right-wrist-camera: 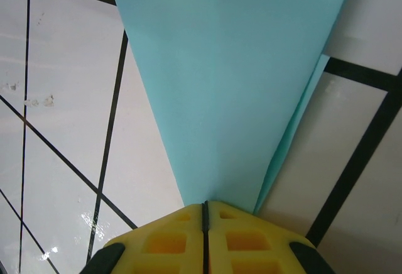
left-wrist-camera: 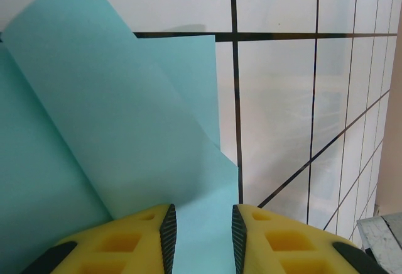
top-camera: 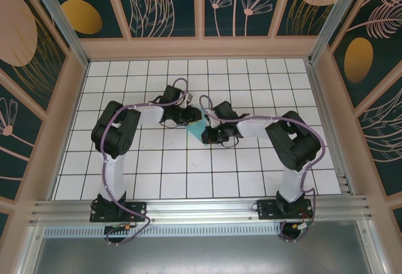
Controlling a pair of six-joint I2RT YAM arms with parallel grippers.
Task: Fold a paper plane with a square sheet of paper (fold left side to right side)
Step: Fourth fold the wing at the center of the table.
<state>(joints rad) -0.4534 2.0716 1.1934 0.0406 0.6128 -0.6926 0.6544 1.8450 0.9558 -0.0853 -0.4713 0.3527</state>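
Now the folded turquoise paper (top-camera: 196,127) sits in the middle of the worktop (top-camera: 188,173), between both arms. The right gripper (right-wrist-camera: 205,206) pinches its narrow end tight. The left gripper (left-wrist-camera: 203,224) is a little open, with paper between its fingers (left-wrist-camera: 167,231).

Top cam: high, near edge, looks down on table (top-camera: 188,180). Wrist cams: v. close, both on sheet (left-wrist-camera: 94,129) (right-wrist-camera: 232,66).
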